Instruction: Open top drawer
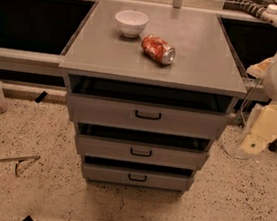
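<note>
Speckled floor (29, 134), grey three-drawer cabinet (199, 64).
The top drawer (103, 112), widest, is fronted by a black loop handle (148, 115); the tool (263, 132) is held apart at right, its jaws wide open.

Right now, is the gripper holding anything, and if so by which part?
Nothing, as far as shows: the gripper hangs to the right of the cabinet, apart from the top drawer and its black handle.

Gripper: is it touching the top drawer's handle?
No, the gripper hangs beside the cabinet's right side, well apart from the handle at the centre of the top drawer's front.
</note>
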`<state>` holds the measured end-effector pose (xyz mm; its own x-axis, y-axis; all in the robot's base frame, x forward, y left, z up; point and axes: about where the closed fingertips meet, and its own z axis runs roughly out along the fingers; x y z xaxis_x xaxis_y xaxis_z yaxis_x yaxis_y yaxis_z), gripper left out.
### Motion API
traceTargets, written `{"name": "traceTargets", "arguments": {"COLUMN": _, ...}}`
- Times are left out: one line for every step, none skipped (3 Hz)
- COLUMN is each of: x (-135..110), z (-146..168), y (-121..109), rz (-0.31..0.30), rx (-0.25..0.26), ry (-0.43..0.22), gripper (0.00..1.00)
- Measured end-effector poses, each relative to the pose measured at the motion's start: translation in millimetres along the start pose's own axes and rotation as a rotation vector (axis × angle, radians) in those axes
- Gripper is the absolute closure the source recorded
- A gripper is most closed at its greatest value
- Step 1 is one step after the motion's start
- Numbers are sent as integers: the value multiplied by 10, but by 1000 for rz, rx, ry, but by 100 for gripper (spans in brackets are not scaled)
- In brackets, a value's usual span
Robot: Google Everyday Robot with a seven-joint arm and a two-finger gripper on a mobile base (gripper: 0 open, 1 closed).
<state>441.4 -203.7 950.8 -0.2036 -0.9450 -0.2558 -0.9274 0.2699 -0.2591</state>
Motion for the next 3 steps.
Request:
{"name": "traceTargets", "arguments": {"x": -180, "z": 388, "y": 63, "rz": -6, "rx": 24, "ry": -79, "gripper": 0}}
{"name": "traceTargets", "arguments": {"x": -180, "z": 388, "y": 63, "rz": -6, "rx": 24, "ry": -79, "gripper": 0}}
{"name": "traceTargets", "arguments": {"x": -275, "z": 502, "y": 68, "rz": -45, "rx": 27, "ry": -96, "gripper": 0}}
